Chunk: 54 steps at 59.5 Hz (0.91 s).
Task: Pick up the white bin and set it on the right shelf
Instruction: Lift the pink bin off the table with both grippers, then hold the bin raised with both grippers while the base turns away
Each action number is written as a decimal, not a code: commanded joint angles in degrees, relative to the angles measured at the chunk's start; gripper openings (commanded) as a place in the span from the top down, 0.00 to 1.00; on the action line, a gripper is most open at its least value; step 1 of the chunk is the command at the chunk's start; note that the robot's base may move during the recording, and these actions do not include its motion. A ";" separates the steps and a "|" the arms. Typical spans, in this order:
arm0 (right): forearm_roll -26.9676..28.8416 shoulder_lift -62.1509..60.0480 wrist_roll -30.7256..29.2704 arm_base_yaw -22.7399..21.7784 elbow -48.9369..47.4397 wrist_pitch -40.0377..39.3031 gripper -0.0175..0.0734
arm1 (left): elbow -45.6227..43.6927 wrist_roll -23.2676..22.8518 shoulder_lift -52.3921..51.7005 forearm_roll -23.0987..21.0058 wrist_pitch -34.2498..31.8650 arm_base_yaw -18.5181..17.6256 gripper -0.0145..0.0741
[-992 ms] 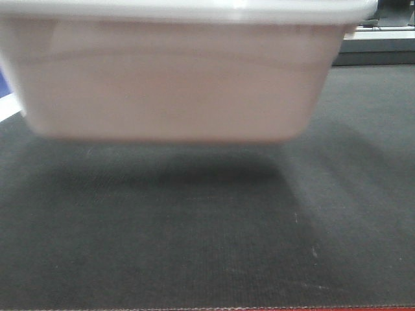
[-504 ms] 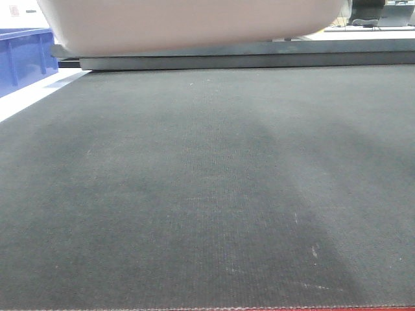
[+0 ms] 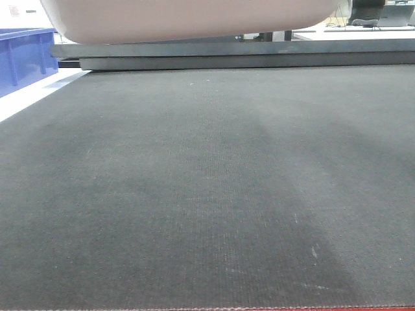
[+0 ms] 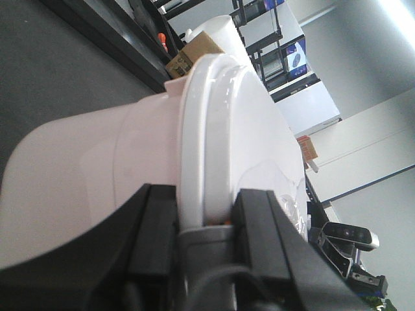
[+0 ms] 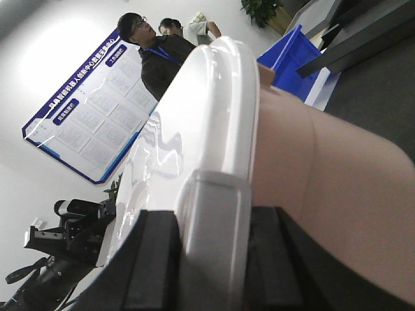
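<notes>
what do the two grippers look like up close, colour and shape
The left gripper has two matte black, blocky fingers with squared tips, and a thin dark cable curves at its base. The right gripper has the same flat black, rectangular fingers. No markings show on either.

Dark grey woven mat (image 3: 207, 194), blue open bin (image 3: 23, 58) off its far left corner, cardboard box (image 4: 188, 55), blue-framed wall poster (image 5: 91, 110), man in glasses (image 5: 152, 55) beside it.
</notes>
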 commanded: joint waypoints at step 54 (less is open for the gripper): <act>8.77 -2.61 0.03 2.02 -2.55 14.33 0.74 | -2.05 0.77 -2.42 -3.75 13.93 -2.68 0.97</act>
